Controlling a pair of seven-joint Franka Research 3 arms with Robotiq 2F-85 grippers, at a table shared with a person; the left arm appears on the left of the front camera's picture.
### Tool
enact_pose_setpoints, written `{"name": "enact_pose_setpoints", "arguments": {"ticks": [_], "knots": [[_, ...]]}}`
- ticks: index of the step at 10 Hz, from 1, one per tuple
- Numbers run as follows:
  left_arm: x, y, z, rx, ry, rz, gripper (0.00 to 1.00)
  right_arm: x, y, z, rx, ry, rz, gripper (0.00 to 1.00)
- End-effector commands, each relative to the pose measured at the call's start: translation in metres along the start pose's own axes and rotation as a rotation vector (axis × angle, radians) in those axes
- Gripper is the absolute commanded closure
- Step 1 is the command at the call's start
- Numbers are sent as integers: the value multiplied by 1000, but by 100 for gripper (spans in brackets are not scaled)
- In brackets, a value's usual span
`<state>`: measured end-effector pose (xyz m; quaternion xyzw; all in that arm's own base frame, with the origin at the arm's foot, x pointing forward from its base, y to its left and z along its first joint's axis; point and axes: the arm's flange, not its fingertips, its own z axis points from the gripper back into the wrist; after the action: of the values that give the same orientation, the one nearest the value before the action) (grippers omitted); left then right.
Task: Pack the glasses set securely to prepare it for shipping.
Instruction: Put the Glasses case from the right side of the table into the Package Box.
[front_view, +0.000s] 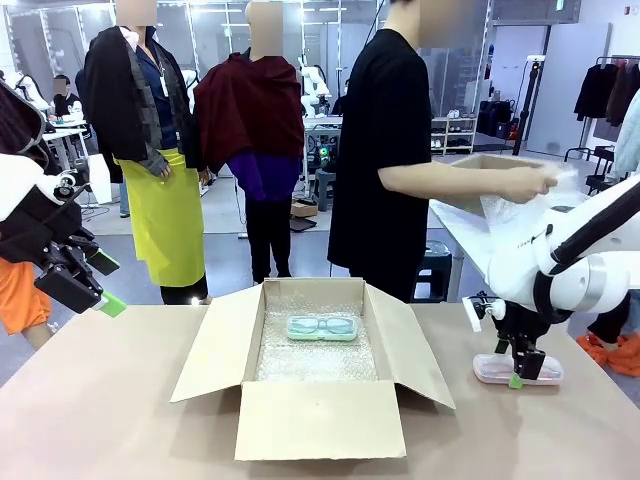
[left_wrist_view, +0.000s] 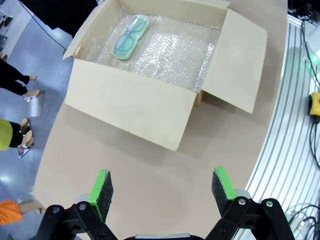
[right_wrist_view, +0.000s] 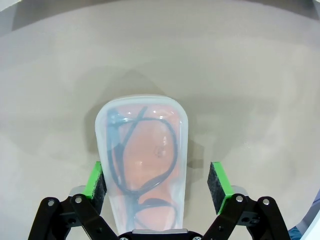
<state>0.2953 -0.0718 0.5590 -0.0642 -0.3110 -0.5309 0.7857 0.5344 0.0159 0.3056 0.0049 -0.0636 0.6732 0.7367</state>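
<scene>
Right wrist view: pinkish-red rounded-rectangle plastic glasses case flat on table, right of open cardboard box, between spread pads of right gripper

A cardboard box is set at the middle of the table. Bubble wrap is laid in it, with 1 glasses case on the wrap near the far wall. The other case is placed on the table right of the box, between the fingers of the right gripper.
</scene>
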Motion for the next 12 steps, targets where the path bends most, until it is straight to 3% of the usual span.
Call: {"name": "enact_pose_setpoints", "arguments": {"ticks": [1, 2, 7, 9, 11, 12], "knots": [[-1, 1, 1, -2, -10, -8, 0, -3, -1, -2, -3, 6, 33, 0], [-1, 1, 1, -2, -10, -8, 0, -4, -3, -4, 1, 20, 28, 0], [-1, 1, 1, -2, -10, -8, 0, -4, -2, -1, -15, 49, 11, 47], [-1, 1, 1, -2, -10, -8, 0, -1, -1, 6, -7, 67, 3, 59], [-1, 1, 1, -2, -10, -8, 0, 12, -3, 42, 37, 52, -37, 59], [-1, 1, 1, -2, -10, -8, 0, 22, -4, 66, 12, 118, -75, 59]]}}
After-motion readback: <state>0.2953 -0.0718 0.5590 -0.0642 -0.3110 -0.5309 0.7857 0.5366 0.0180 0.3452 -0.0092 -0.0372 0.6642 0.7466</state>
